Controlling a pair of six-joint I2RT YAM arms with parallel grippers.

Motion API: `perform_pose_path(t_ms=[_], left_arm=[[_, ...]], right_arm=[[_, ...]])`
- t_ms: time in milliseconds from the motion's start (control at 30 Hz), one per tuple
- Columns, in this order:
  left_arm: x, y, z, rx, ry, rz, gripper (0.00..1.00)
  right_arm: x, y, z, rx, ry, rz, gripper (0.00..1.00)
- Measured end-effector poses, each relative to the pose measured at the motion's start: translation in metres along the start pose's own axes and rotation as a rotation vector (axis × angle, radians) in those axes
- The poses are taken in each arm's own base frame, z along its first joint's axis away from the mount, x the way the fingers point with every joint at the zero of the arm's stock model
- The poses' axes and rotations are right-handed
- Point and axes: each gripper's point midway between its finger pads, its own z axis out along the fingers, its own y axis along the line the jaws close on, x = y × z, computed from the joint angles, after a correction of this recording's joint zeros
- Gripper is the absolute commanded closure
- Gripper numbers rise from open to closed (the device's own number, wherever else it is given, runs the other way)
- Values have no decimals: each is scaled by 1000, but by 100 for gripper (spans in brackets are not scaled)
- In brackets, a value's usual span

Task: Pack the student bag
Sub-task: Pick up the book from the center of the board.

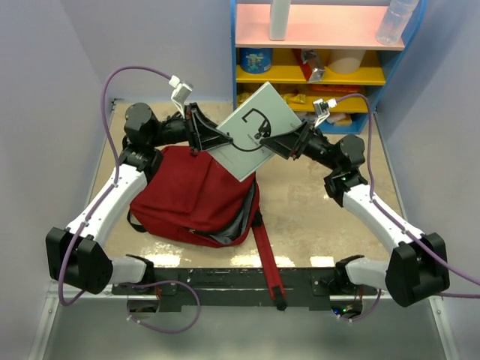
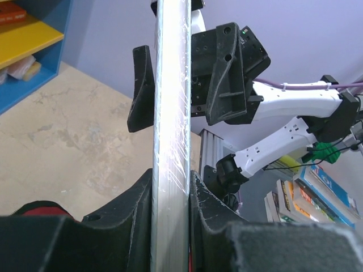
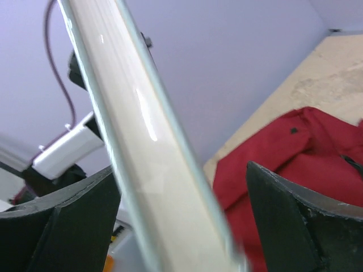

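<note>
The bag (image 1: 184, 195) is laid open on the table (image 1: 322, 217), left of centre. Above it a tilted grey book (image 1: 255, 135) is clamped by the left gripper (image 1: 208, 139). The jaws of the right gripper (image 1: 282, 142) are seemingly spread around its opposite edge.

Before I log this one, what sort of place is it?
Likely a mock classroom corner in a lab: a colourful toy shelf, a stack of books, and the student bag on a table between lavender partitions.

Left arm (image 1: 105, 199), right arm (image 1: 375, 214): white link shells, blocky black joint housings (image 1: 75, 259), matte black fingers (image 2: 125, 226). One purple cable (image 1: 139, 69) looped along each arm. Green light (image 1: 335, 180) on right arm.
</note>
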Motion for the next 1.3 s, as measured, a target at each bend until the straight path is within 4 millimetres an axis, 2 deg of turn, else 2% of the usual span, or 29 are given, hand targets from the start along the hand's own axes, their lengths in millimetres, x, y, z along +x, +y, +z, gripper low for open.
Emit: perform_pose_path(t_ms=[100, 200, 233, 300, 333, 433, 500, 567, 633, 767, 833, 900, 1033, 1133, 1300], left_arm=[[7, 0, 5, 11, 6, -19, 100], [8, 6, 7, -3, -3, -27, 100], [9, 7, 8, -11, -4, -38, 100], [9, 6, 10, -19, 2, -34, 86], [10, 7, 11, -29, 10, -27, 70], [14, 13, 13, -69, 41, 29, 36], [15, 22, 15, -130, 61, 143, 30], [22, 31, 20, -200, 101, 262, 14], [42, 32, 24, -241, 169, 394, 0], [97, 37, 20, -290, 337, 581, 0], [122, 48, 16, -316, 431, 627, 0], [136, 65, 12, -356, 508, 662, 0], [152, 101, 7, -438, 609, 693, 0], [160, 118, 7, -477, 654, 687, 0], [154, 113, 3, -485, 639, 698, 0]], right_arm=[[-1, 8, 10, -64, -21, 22, 30], [-8, 11, 12, -93, -55, 34, 66], [-9, 12, 13, -97, -66, 18, 87], [-9, 4, 12, -75, -79, 19, 100], [-9, 2, 12, -65, -87, 23, 100], [-9, 0, 8, -18, -91, 22, 100], [-6, -1, 3, 30, -81, 33, 100], [0, -6, -1, 95, -54, 25, 100], [2, -18, -9, 222, -40, 19, 100], [6, -40, -39, 434, -41, 12, 100], [4, -53, -60, 552, -69, 7, 100], [-3, -68, -80, 673, -123, -9, 100], [-12, -95, -112, 853, -209, -42, 100], [-3, -119, -124, 936, -214, -46, 100], [22, -165, -130, 1020, -156, -16, 100]])
